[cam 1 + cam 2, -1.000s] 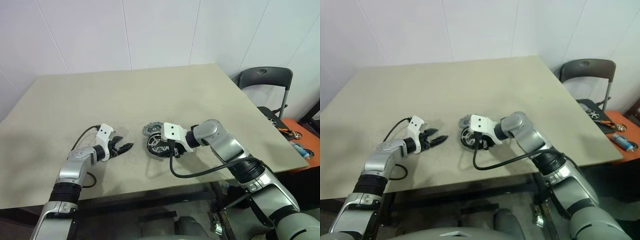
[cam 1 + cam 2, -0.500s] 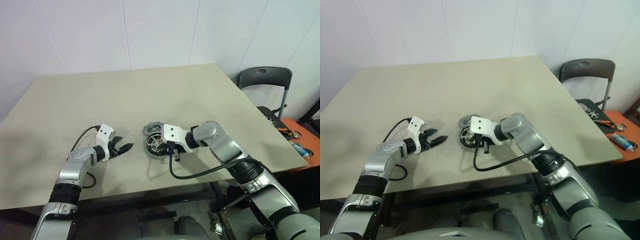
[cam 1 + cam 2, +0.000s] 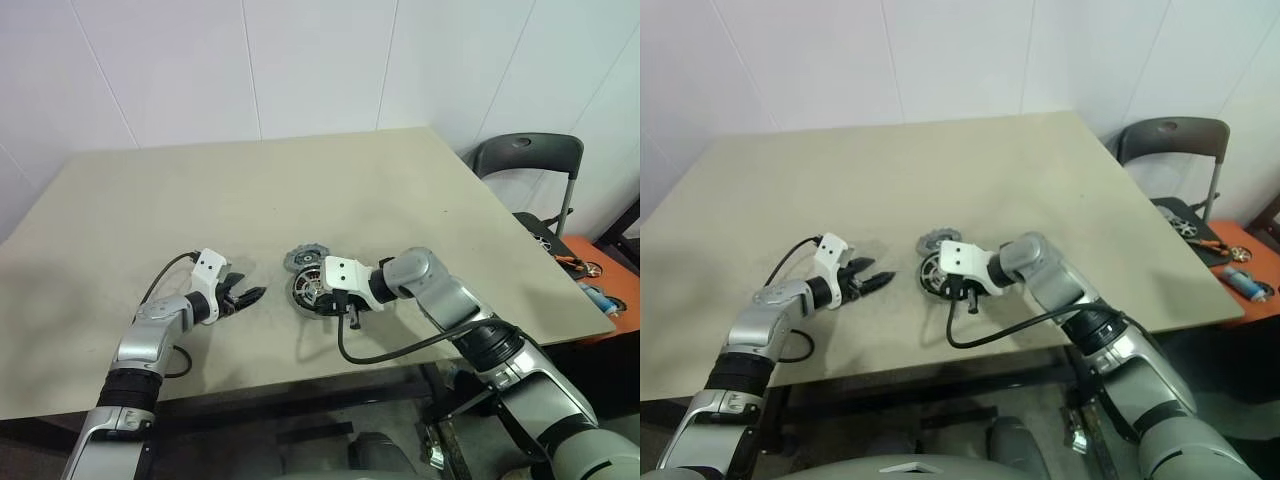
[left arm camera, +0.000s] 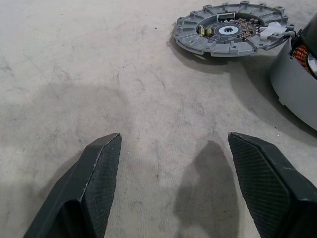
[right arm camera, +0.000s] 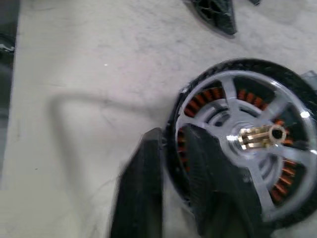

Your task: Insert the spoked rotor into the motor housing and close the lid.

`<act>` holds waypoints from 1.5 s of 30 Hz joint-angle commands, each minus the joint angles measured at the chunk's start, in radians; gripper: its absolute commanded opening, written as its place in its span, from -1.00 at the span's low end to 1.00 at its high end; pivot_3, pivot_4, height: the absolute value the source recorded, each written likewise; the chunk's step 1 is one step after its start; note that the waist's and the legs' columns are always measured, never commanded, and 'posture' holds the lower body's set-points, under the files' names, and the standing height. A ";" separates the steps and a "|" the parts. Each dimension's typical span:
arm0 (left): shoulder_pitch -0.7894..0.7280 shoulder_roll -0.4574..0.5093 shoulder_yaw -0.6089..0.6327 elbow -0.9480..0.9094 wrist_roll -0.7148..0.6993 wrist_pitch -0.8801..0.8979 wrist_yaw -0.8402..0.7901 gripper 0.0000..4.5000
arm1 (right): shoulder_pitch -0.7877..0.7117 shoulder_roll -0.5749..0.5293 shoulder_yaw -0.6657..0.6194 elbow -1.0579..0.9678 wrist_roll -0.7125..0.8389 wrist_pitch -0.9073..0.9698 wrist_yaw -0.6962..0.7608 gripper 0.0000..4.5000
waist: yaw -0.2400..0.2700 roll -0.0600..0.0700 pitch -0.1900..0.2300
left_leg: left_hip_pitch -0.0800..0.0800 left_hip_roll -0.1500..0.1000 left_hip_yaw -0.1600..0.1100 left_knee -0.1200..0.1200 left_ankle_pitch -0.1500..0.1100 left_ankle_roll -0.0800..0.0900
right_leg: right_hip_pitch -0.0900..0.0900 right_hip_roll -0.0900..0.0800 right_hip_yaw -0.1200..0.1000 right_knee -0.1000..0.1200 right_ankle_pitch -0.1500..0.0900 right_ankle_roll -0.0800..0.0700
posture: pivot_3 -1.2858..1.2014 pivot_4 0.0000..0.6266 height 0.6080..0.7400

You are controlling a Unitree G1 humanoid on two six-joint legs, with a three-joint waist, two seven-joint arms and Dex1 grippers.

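- The motor housing (image 3: 313, 293) stands on the beige worktop (image 3: 300, 190), near the front edge and about in the middle between the two arms.
- In the right wrist view the spoked rotor (image 5: 247, 139) sits inside the housing; its silver spokes and a brass-coloured shaft in the centre are seen, with the copper windings (image 5: 198, 104) showing between the spokes.
- The lid (image 4: 230, 33) lies flat on the worktop just behind the housing, near it; whether the two touch I cannot tell. Its inner face is up, with small parts around a central hub.
- The right claw (image 5: 173, 163) is at the black rim of the rotor, on the side toward the robot's right. Its two black fingers are pressed close together on the rim, one finger outside it and one inside over the windings.
- The left claw (image 4: 173, 183) hovers low over the bare worktop, to the left of the housing and apart from it. Its fingers (image 4: 99, 163) are spread wide and hold nothing.
- A black cable (image 3: 380, 350) hangs in a loop from the right wrist over the front edge of the worktop.
- A dark chair (image 3: 530, 160) stands beside the right side of the worktop.
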 commanded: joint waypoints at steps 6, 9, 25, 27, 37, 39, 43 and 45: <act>-0.006 0.004 0.007 -0.012 0.002 -0.003 0.001 0.62 | -0.023 0.008 -0.024 0.000 -0.002 -0.016 -0.017 -0.99 | 0.000 0.000 0.000 | 0.000 0.000 0.000 0.000 0.000 0.000 | 0.000 0.000 0.000 0.000 0.000 0.000 | 0.03 -1.00 1.00; -0.005 0.003 0.006 -0.012 0.002 -0.004 0.002 0.62 | -0.024 0.012 -0.028 0.004 -0.003 -0.015 -0.027 -0.99 | 0.000 0.000 0.000 | 0.000 0.000 0.000 0.000 0.000 0.000 | 0.000 0.000 0.000 0.000 0.000 0.000 | 0.03 -1.00 1.00; -0.003 0.010 0.005 -0.011 0.003 -0.003 -0.008 0.62 | -0.184 0.253 -0.597 -0.041 0.599 1.003 -0.131 -0.99 | 0.002 0.000 0.000 | 0.000 0.000 -0.001 -0.002 0.000 0.000 | 0.000 0.000 -0.001 -0.001 0.000 -0.001 | 0.03 -1.00 1.00; -0.001 0.015 0.005 -0.014 0.004 -0.003 -0.012 0.62 | -0.193 0.309 -0.717 -0.023 0.636 1.116 -0.191 -0.99 | 0.001 0.000 0.000 | 0.000 0.000 -0.001 -0.002 0.000 0.000 | -0.001 0.000 0.000 0.000 0.000 -0.001 | 0.03 -1.00 1.00; 0.007 0.052 0.010 -0.045 -0.004 0.030 -0.035 0.62 | -0.080 0.673 -1.219 -0.001 0.752 1.154 -0.661 -0.99 | -0.002 0.003 0.000 | -0.001 0.000 0.000 -0.003 0.000 0.000 | -0.003 0.000 0.000 0.001 0.000 -0.001 | 0.03 -1.00 1.00; 0.005 0.058 0.010 -0.058 -0.007 0.045 -0.041 0.62 | -0.063 0.732 -1.263 -0.015 0.778 1.136 -0.727 -0.99 | 0.000 0.003 0.000 | -0.002 0.000 0.001 -0.002 0.000 0.000 | -0.003 0.000 0.001 0.001 0.000 -0.001 | 0.03 -1.00 1.00; -0.013 0.079 0.008 -0.046 -0.001 0.047 -0.055 0.62 | -0.007 0.818 -1.305 -0.031 0.831 1.088 -0.827 -0.99 | -0.007 0.004 0.000 | -0.001 0.000 0.001 -0.003 0.000 0.000 | -0.003 0.000 0.001 0.001 0.000 -0.001 | 0.03 -1.00 1.00; -0.018 0.082 0.007 -0.046 -0.001 0.051 -0.058 0.62 | 0.018 0.826 -1.288 -0.039 0.862 1.087 -0.855 -0.99 | -0.016 0.004 0.000 | -0.001 0.000 0.001 -0.004 0.000 0.000 | -0.003 0.001 0.001 0.001 0.000 -0.001 | 0.03 -1.00 1.00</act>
